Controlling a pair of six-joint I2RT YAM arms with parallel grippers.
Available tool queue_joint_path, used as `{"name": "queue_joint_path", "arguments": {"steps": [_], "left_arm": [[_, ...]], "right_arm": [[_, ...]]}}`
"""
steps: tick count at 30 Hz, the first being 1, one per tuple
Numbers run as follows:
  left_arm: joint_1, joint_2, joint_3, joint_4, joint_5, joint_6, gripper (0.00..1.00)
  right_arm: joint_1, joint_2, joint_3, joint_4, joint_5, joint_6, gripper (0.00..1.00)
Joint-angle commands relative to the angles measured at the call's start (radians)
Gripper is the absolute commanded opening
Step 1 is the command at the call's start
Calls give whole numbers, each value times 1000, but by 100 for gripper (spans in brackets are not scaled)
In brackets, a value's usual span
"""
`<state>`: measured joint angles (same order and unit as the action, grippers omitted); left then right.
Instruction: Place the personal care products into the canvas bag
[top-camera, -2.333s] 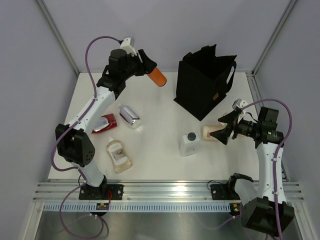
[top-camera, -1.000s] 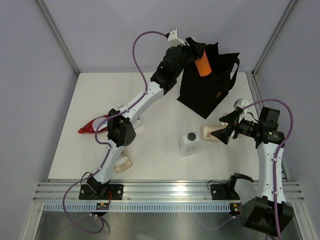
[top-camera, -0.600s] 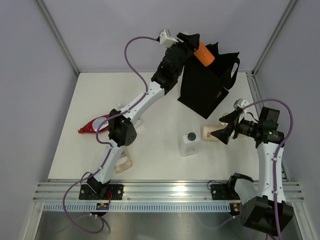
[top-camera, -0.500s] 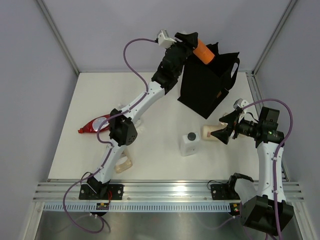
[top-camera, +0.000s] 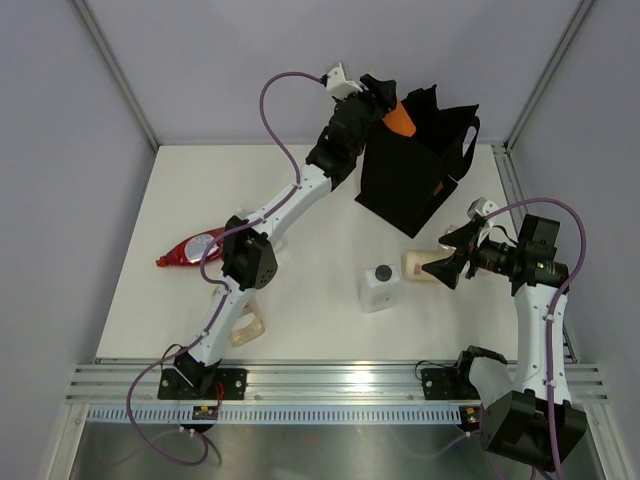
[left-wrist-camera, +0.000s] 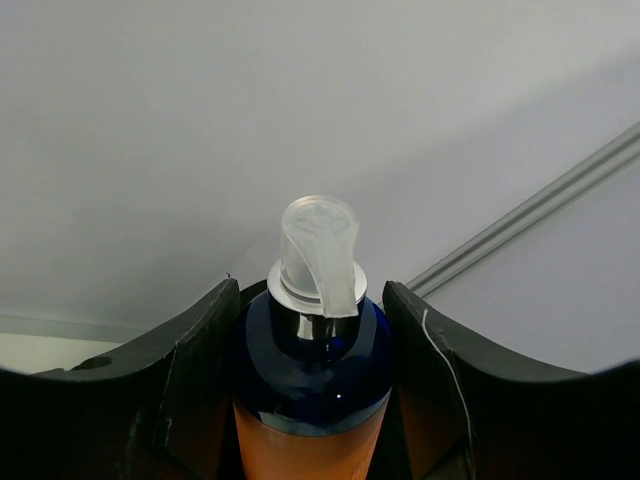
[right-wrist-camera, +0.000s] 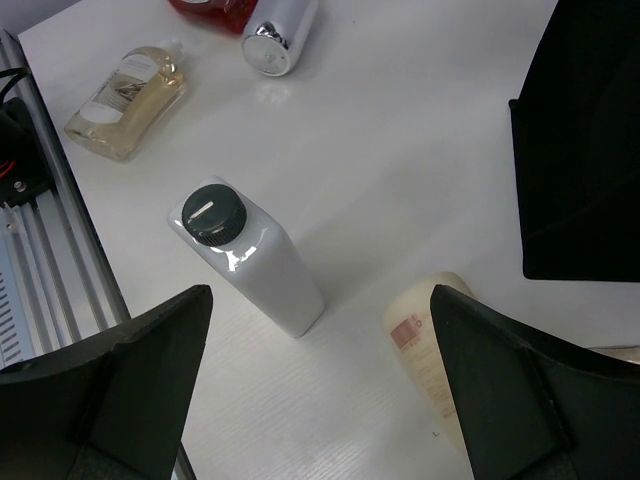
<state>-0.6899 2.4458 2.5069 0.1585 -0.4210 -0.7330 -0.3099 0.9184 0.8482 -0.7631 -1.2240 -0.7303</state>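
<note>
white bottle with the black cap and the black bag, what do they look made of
White bottle: probably glossy plastic, with bright highlights on its shoulder. Black cap: duller, likely plastic. Black bag: seemingly matte fabric, no shine, floppy handles.

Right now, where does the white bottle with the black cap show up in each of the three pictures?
Top view: the white bottle stands right of centre, below the black bag.
Left wrist view: not in it; only an orange bottle shows.
Right wrist view: left of centre, upright, cap at upper left.
Shared landmark: the black bag, up and to the right of the bottle in both views that show it.
</note>
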Motion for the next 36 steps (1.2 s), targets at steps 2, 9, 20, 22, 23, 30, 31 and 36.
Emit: {"name": "queue_joint_path", "arguments": {"steps": [2, 9, 20, 22, 23, 30, 31, 36], "left_arm": [[-13, -97, -2, 142, 117, 242, 0], [-31, -199, -100, 26, 264, 585, 0], [-37, -269, -177, -201, 402, 955, 0], [-34, -266, -194, -197, 415, 960, 0], [-36, -258, -194, -201, 421, 963, 0], [-37, -151, -138, -231, 485, 919, 0], [-37, -143, -140, -231, 481, 917, 0], [-28, -105, -157, -231, 491, 863, 21]], "right_arm": [[-9, -1, 2, -13, -35, -29, 99], [-9, 2, 0, -13, -37, -29, 100], [-9, 7, 0, -12, -42, -29, 100], [-9, 7, 0, -12, -42, -27, 100], [-8, 10, -1, -10, -42, -27, 100], [-9, 11, -3, -10, -32, -27, 99], [-9, 11, -3, -12, -34, -29, 100], [-9, 16, -5, -10, -34, -29, 100]]}}
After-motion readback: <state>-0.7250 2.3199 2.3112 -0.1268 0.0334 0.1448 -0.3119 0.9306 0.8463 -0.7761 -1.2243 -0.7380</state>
